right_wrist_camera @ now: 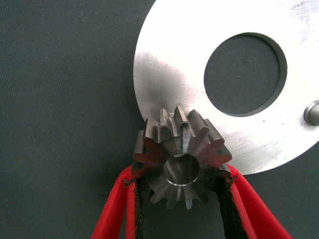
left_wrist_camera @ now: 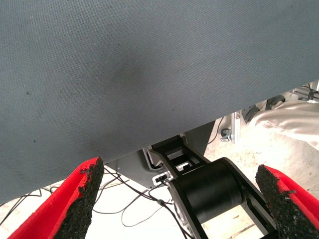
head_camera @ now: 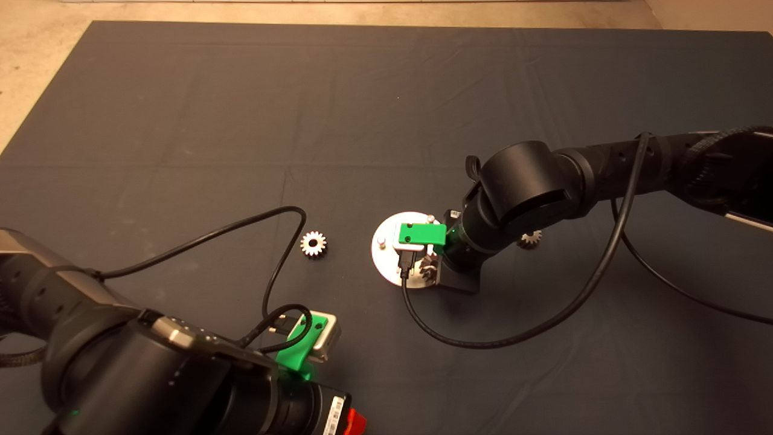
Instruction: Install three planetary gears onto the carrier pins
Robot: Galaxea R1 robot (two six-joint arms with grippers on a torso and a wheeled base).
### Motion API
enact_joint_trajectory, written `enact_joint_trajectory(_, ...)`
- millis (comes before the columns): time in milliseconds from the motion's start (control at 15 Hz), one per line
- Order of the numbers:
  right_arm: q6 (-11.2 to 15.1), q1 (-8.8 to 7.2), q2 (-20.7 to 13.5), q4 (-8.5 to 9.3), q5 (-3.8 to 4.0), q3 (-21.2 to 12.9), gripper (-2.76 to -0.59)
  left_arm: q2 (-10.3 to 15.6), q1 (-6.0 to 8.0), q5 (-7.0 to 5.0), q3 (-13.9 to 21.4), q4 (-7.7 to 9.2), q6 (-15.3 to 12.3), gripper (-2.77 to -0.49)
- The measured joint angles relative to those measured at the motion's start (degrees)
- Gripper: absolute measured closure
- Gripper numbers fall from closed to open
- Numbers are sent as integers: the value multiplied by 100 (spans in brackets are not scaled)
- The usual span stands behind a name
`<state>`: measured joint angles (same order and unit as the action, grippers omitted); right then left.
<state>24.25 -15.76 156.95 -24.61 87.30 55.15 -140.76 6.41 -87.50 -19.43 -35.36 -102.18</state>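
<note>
My right gripper (right_wrist_camera: 182,175) is shut on a steel planetary gear (right_wrist_camera: 182,162), gripping its toothed sides with both red fingers. The gear hangs over the rim of the shiny carrier disc (right_wrist_camera: 169,64), beside the round centre hole (right_wrist_camera: 244,74). One carrier pin (right_wrist_camera: 313,112) shows at the picture's edge. In the head view the right gripper (head_camera: 423,270) sits over the near edge of the disc (head_camera: 386,257), and two pins (head_camera: 381,241) (head_camera: 430,217) stand bare at the disc's left and far sides. A second gear (head_camera: 313,244) lies on the mat left of the disc. A third gear (head_camera: 530,239) peeks out behind the right arm.
My left gripper (head_camera: 356,422) is parked at the lower left edge, open, its wrist view showing the mat's edge (left_wrist_camera: 149,74) and a black robot part (left_wrist_camera: 209,189) beyond. A black cable (head_camera: 483,338) loops over the mat in front of the disc.
</note>
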Motion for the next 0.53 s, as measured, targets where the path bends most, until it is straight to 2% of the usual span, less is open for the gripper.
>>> enact_joint_trajectory(533,0,35,5,-11,-7,-2,-81,-2,0,0,0,0,0,-217)
